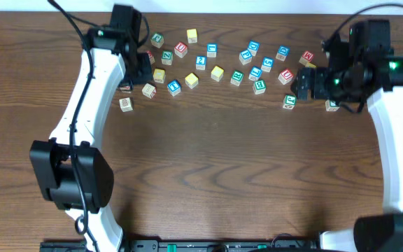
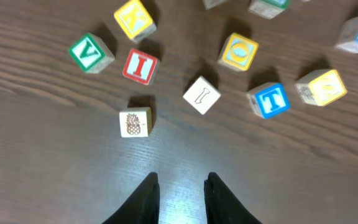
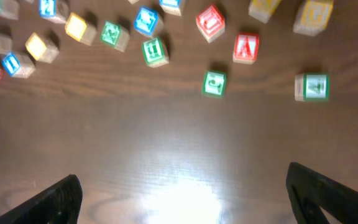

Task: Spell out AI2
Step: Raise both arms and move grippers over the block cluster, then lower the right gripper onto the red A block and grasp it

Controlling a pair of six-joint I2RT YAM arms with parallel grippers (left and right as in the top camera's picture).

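Note:
Lettered wooden blocks lie scattered along the far side of the table. A blue "2" block (image 1: 201,61) sits mid-row. A red "I" block (image 2: 140,65) lies next to a green "V" block (image 2: 89,53). A red block (image 3: 246,48) bears a letter I cannot read for sure. My left gripper (image 1: 137,75) (image 2: 182,186) hovers over bare wood just short of a pineapple block (image 2: 134,122), its fingers slightly apart and empty. My right gripper (image 1: 303,84) (image 3: 182,190) is wide open and empty, near two green blocks (image 3: 214,83) (image 3: 312,87).
A blue "T" block (image 2: 270,99), a white block (image 2: 201,95) and yellow blocks (image 2: 238,51) lie ahead of the left gripper. A red "U" block (image 3: 210,22) and a green "H" block (image 3: 155,51) lie ahead of the right. The wooden table (image 1: 208,175) stretches toward me.

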